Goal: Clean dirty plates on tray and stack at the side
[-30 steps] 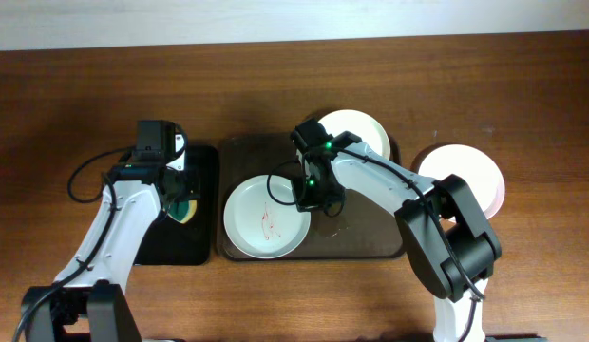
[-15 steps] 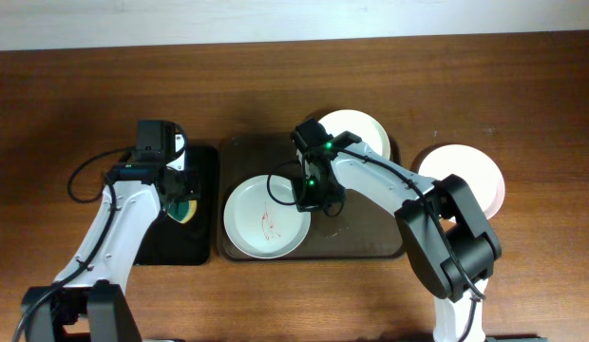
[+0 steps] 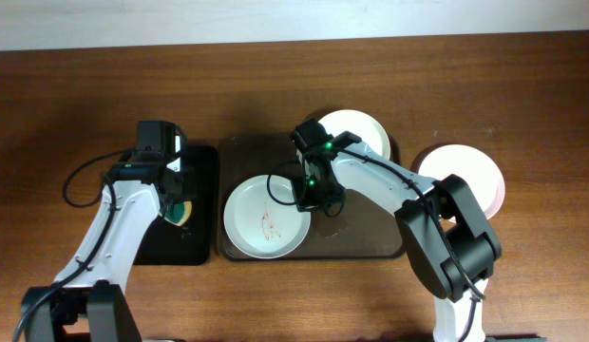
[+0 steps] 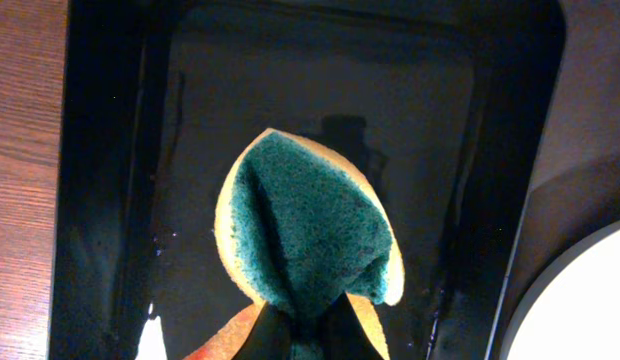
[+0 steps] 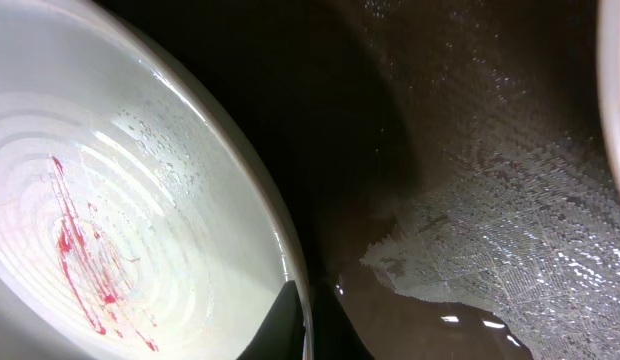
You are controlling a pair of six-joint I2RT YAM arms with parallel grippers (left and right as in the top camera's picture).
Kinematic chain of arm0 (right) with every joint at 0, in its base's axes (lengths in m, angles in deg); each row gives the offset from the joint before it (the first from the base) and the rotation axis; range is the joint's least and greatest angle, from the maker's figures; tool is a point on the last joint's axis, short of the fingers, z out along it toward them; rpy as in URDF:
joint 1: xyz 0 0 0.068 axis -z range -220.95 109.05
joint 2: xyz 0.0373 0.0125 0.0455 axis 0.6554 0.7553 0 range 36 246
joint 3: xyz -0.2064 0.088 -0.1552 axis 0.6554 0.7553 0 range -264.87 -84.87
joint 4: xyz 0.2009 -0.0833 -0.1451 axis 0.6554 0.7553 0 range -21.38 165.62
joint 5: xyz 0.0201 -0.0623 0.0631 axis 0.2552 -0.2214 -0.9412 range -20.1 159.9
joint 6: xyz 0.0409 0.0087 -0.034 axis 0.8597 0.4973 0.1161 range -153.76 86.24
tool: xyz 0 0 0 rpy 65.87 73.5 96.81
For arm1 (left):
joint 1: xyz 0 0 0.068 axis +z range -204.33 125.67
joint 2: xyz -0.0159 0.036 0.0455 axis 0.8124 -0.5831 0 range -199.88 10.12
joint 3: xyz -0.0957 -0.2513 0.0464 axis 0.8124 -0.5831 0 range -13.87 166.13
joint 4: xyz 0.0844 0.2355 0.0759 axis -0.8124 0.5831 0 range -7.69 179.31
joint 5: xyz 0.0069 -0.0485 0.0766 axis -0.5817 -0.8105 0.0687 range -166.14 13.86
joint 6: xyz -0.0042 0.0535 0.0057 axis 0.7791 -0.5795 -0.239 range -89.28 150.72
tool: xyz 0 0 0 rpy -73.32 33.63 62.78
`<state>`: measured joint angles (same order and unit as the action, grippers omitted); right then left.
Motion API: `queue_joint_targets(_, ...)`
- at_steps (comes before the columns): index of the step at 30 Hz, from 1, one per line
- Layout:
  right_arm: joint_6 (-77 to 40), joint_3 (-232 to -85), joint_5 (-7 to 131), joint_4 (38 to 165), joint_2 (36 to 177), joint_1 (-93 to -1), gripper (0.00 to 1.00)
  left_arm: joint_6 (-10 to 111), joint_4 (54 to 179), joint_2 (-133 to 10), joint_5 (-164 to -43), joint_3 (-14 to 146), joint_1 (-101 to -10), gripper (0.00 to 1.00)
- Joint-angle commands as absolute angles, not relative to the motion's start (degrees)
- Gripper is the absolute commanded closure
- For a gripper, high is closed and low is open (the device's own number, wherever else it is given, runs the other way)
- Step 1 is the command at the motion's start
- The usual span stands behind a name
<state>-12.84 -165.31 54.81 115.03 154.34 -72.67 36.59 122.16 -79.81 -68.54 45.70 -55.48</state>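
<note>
No readable text, labels, brands, numbers or signs in any view.

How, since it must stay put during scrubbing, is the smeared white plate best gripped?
Pinch the smeared white plate at the rim facing the brown tray's bare stretch, from above: it lies flat, so only the raised rim offers purchase.

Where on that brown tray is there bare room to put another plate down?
On the tray, the front-right part, between the smeared plate and the right rim, is bare though wet. The back is crowded: a cream plate and the right gripper.
</note>
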Motion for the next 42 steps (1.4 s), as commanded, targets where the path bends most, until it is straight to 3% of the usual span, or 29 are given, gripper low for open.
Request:
queue_joint_targets(1, -12.6, -164.6, 58.4, 115.3, 155.2, -73.1, 0.96, 37.6, 122.1, -78.5, -68.9, 47.7, -55.3, 1.00)
queue_joint_targets(6, -12.6, -164.6, 58.4, 115.3, 155.2, -73.1, 0.96, 37.5, 122.1, -77.3, -70.4, 47.9, -55.3, 1.00)
queue_joint_targets(14, -12.6, -164.6, 58.4, 115.3, 155.2, -73.1, 0.96, 39.5, 121.4, -77.3, -91.5, 48.4, -58.4, 1.00)
queue_joint_targets(20, -12.5, -164.6, 58.3, 115.7, 155.2, -73.1, 0.96, 49.5, 118.1, -77.5, -91.3, 48.1, -68.0, 1.00)
queue_joint_targets(26, -11.8, -164.6, 58.3, 115.7, 155.2, -72.9, 0.96, 69.4, 118.0, -83.9, -90.6, 48.0, -73.8, 1.00)
queue_joint_targets(33, 0.0, -164.6, 51.0, 114.0, 155.2, -70.8, 0.96, 82.4, 117.9, -89.1, -87.0, 48.0, -77.5, 1.00)
queue_joint_targets(42, 0.0, -164.6, 50.3, 114.4, 155.2, -70.9, 0.96, 82.4, 117.9, -95.1, -70.6, 48.0, -79.7, 1.00)
